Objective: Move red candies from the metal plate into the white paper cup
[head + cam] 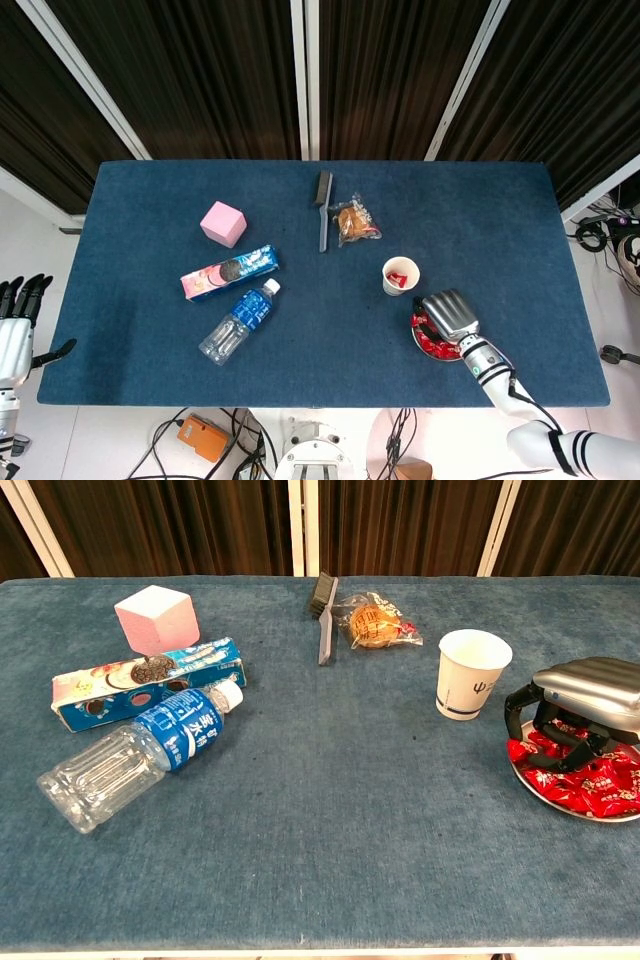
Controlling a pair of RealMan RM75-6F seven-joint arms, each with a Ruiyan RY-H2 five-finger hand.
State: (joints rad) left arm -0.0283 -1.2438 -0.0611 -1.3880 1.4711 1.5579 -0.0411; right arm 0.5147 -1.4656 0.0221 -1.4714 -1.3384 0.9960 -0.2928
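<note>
the right hand (585,702) has a ribbed, glossy silver back and black fingers (519,709), its wrist a silver cuff with a small green mark and a white forearm, while the left hand (14,330) shows dark fingers above a white shell.

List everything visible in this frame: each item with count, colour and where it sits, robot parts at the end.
table: one, blue cloth top, in both views
metal plate: one, silver, near right edge
red candies: a pile, too many to count, on the plate; at least one more inside the cup
white paper cup: one, upright, just left of the plate
snack packet: one, clear wrap, brown contents, far centre
brush: one, dark, left of the packet
pink cube: one, far left
cookie box: one, blue and pink, lying flat
water bottle: one, clear, blue label, on its side
right hand: silver, fingers curled down into the candies
left hand: off the table's left edge, fingers apart
</note>
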